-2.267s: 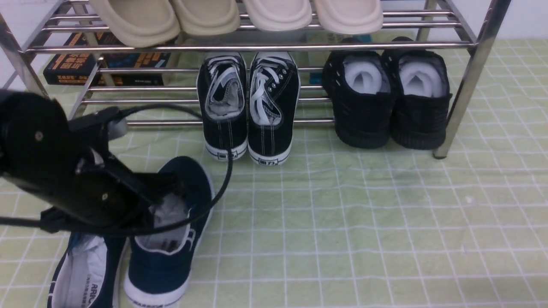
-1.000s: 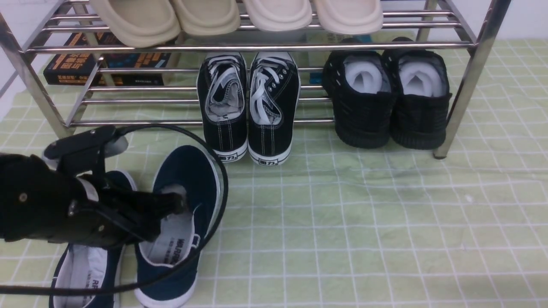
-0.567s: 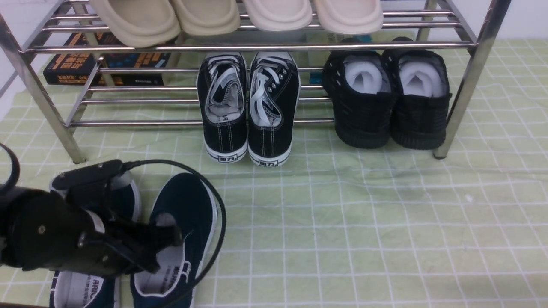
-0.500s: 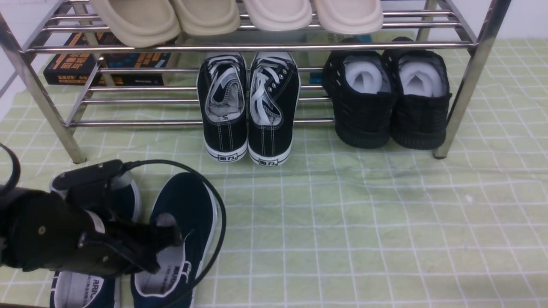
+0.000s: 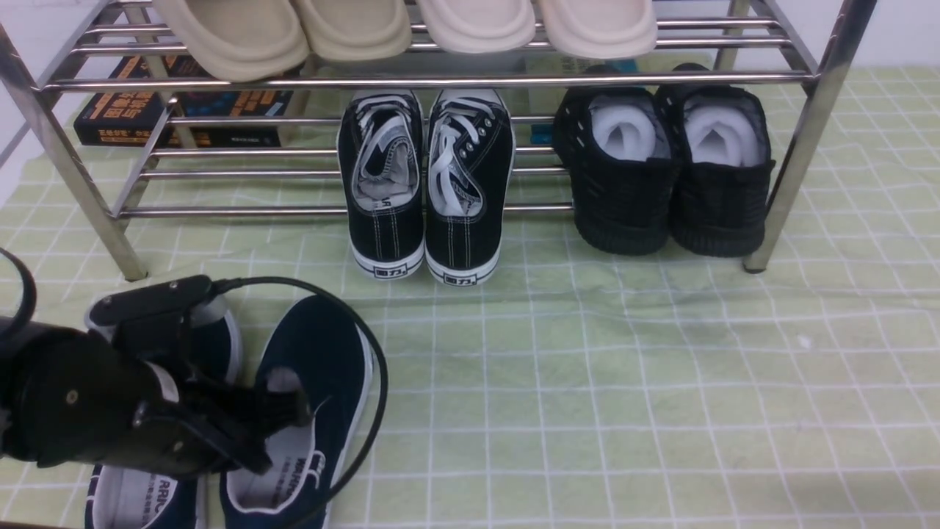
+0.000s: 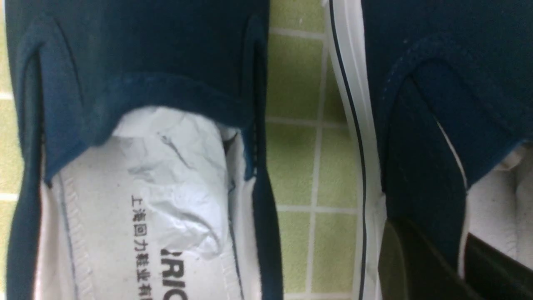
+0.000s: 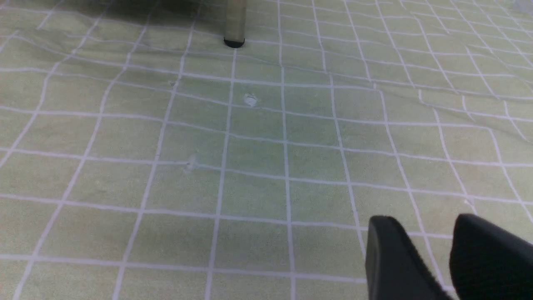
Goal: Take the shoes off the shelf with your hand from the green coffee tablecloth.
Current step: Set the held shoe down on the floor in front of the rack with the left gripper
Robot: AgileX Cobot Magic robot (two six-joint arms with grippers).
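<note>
Both navy shoes lie on the green coffee tablecloth at the near left, off the chrome shelf. The right-hand shoe has my left gripper shut on its side wall. In the left wrist view, the left gripper has one finger outside that wall and the other inside against the white lining. The other shoe lies beside it, half hidden under my black arm; its paper stuffing shows. My right gripper hovers over bare cloth, open, holding nothing.
Black lace-up sneakers and black knit shoes stand on the shelf's lower tier. Beige slippers lie on the top tier, books behind at left. A shelf leg stands ahead of the right gripper. A black cable loops over the held shoe.
Over the last second my left gripper pulled the navy shoe toward me, away from the shelf. In the last half second it has barely moved; the heel shifted slightly left.
</note>
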